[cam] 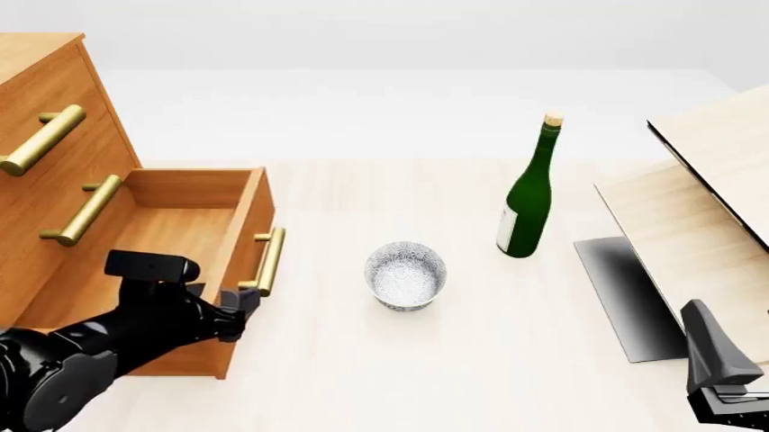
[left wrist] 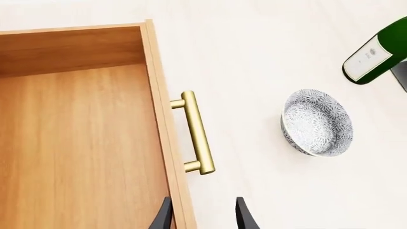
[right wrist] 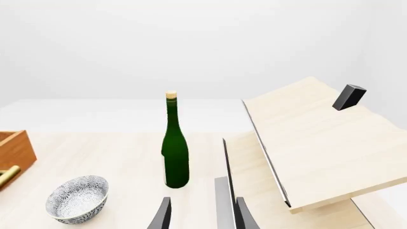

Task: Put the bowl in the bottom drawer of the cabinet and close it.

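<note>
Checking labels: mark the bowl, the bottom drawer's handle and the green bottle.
bowl (cam: 406, 274): front view, speckled inside.
bottom drawer handle (left wrist: 198, 133): left wrist view, middle of the brass bar.
green bottle (right wrist: 175, 157): right wrist view, glass body.

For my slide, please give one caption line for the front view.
Bottom drawer stands open; the bowl sits on the table between it and the green bottle.

My front camera looked forward and down over the whole worktop (cam: 360, 360). My left wrist camera stared down close at the bottom drawer (left wrist: 83, 143); my right wrist camera looked level across. All three shared the bowl (cam: 406, 274).
</note>
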`<state>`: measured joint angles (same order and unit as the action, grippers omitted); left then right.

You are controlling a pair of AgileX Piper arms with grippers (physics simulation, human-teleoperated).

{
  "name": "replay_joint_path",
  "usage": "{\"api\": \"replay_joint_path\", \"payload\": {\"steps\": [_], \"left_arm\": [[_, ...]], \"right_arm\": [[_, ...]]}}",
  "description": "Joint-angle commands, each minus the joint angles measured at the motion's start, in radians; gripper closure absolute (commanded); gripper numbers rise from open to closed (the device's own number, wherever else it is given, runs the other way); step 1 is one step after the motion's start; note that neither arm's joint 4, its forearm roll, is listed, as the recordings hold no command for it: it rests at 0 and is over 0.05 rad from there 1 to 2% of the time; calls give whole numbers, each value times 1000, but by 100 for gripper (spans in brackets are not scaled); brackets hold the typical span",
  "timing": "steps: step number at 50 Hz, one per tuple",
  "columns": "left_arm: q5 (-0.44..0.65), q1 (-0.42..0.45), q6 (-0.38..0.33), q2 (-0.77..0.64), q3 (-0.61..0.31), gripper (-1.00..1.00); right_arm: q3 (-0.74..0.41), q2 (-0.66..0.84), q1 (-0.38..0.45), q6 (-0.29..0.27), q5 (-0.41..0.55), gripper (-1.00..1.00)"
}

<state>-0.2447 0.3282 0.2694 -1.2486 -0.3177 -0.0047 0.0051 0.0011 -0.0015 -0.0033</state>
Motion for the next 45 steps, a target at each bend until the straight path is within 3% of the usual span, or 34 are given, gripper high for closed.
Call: {"api": "replay_joint_path", "payload": {"steps": [1,7,18,19,45], "left_arm": [[7,21,14,-22,18,-100],[4,63,50,0,27,-100],[40,67,19,53,26,-100],[36,95,54,75,34,-100],[171,61,-29,231,13,-100]], "right_arm": [[0,0,0,0,0,-100],[0,0,0,0,0,-100],[0,0,0,0,0,-100],[0,0,0,0,0,-100],[0,0,0,0,0,-100]]}}
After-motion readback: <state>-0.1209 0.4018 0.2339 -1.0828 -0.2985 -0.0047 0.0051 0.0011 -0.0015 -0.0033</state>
